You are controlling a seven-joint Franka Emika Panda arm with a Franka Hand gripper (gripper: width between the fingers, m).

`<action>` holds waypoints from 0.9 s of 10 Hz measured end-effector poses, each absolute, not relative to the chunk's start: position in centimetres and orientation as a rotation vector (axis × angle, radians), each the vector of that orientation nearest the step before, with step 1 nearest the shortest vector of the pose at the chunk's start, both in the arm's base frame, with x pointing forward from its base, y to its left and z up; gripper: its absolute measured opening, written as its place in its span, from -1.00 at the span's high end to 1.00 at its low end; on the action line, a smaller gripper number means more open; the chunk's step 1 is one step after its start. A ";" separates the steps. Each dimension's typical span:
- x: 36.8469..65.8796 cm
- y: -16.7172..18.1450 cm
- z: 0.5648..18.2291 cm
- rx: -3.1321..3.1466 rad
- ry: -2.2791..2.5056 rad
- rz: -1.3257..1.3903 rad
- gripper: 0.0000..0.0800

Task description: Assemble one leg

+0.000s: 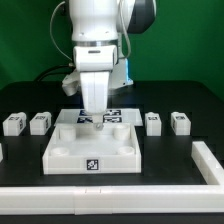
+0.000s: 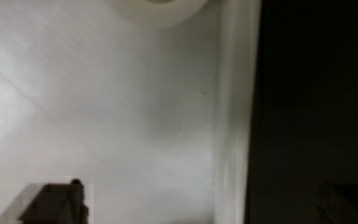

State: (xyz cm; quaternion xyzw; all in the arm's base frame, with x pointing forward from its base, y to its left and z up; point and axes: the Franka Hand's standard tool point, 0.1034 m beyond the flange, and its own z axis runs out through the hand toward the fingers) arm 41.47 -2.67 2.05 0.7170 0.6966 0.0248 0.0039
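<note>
Several small white legs stand on the black table, each with a marker tag: two at the exterior view's left (image 1: 13, 123) (image 1: 39, 122) and two at its right (image 1: 153, 123) (image 1: 179, 123). The large white tray panel (image 1: 70, 150) lies in the middle. My gripper (image 1: 93, 115) is lowered over the tray's back edge, well away from every leg. In the wrist view my gripper (image 2: 204, 205) is open and empty. One dark finger (image 2: 55, 203) is over the tray's white floor and the other over the black table, with the tray's rim (image 2: 240, 100) between them. No leg shows there.
The marker board (image 1: 118, 113) lies just behind the tray, partly hidden by the gripper. A white rail (image 1: 110, 200) runs along the table's front and turns up the right side (image 1: 205, 160). A round corner socket (image 2: 167, 6) shows in the wrist view.
</note>
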 end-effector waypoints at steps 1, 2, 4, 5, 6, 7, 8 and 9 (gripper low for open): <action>40.9 -2.6 1.4 2.256 2.185 0.074 -0.63; 40.5 -2.5 1.0 2.267 2.184 0.069 -0.63; 40.2 -2.4 0.8 2.277 2.181 0.064 -0.63; 40.2 -2.5 0.8 2.278 2.180 0.064 -0.39; 40.2 -2.5 0.8 2.278 2.180 0.064 -0.39; 40.2 -2.5 0.8 2.278 2.180 0.064 0.14; 40.2 -2.5 0.8 2.278 2.180 0.064 0.49; 40.2 -2.5 0.8 2.278 2.180 0.064 0.80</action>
